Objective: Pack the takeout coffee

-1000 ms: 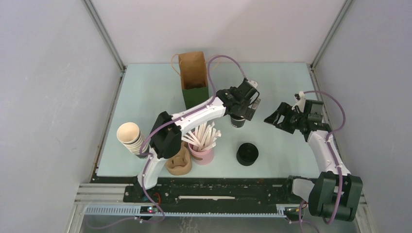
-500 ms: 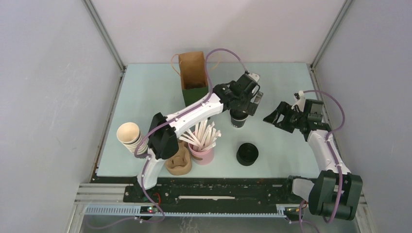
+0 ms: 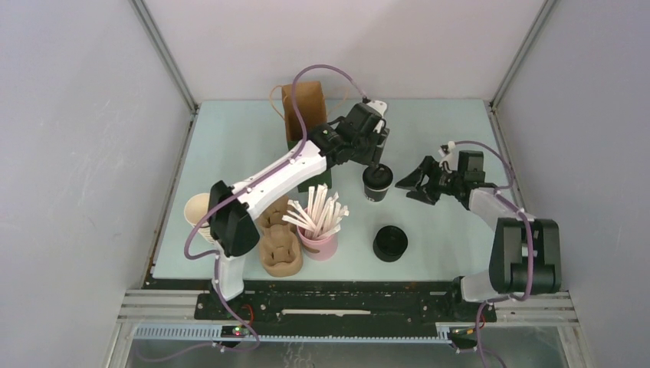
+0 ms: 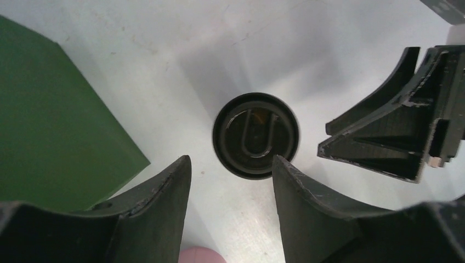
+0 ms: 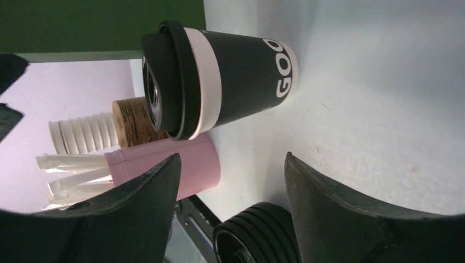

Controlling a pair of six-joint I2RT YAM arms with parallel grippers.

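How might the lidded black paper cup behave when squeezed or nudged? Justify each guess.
The paper cup looks thin-walled, so a hard squeeze would probably dent it. It stands upright on a base narrower than its top, so a push near its lid could tip it.

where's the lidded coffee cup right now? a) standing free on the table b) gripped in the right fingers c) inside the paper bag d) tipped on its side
a: the coffee cup stands upright on the table, with the left fingers above it and the right fingers beside it, neither touching.
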